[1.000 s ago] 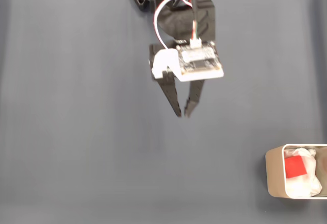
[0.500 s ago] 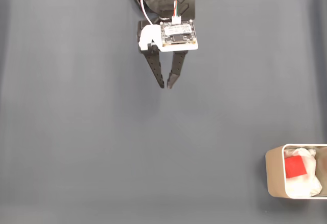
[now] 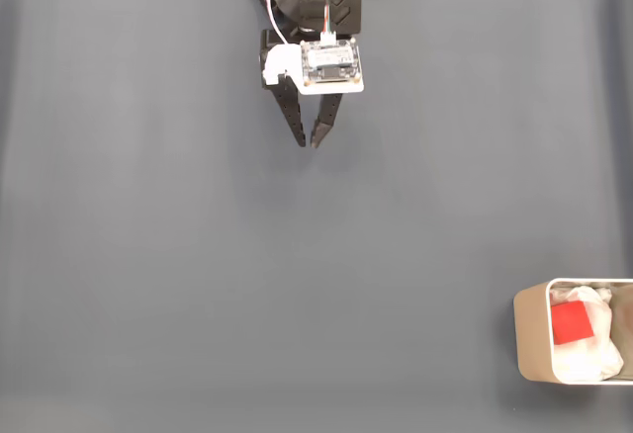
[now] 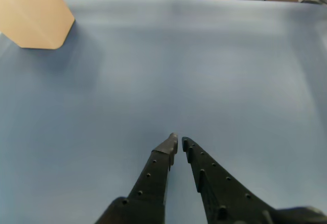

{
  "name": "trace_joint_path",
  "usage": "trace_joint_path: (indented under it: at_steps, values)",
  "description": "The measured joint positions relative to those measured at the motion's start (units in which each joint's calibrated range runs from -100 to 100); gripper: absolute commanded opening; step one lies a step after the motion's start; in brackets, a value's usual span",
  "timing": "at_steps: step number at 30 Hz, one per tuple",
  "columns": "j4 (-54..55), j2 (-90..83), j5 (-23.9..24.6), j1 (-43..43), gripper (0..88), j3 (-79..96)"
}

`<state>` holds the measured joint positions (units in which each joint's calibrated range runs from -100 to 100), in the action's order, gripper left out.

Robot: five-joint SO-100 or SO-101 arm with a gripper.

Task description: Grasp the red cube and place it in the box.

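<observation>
Honestly, we see little risk: the red cube (image 3: 570, 323) lies inside the box (image 3: 529, 339), well apart from our empty gripper (image 3: 308, 143), its jaws nearly together.

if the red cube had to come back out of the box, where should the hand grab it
Probably from straight above, pinching two opposite side faces of the red cube. It lies on white soft material inside the box, close to the left wall in the fixed view, so a sideways approach looks blocked. The hand is far off.

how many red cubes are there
1: the red cube lies in the box on white padding, at the fixed view's lower right. The padding could hide others.
</observation>
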<state>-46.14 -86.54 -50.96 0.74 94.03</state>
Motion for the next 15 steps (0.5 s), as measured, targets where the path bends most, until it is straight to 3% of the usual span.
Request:
trace_joint_path:
  at_steps: [15]
  values:
    - [-15.27,-8.25,0.88,-0.67,0.0,5.24]
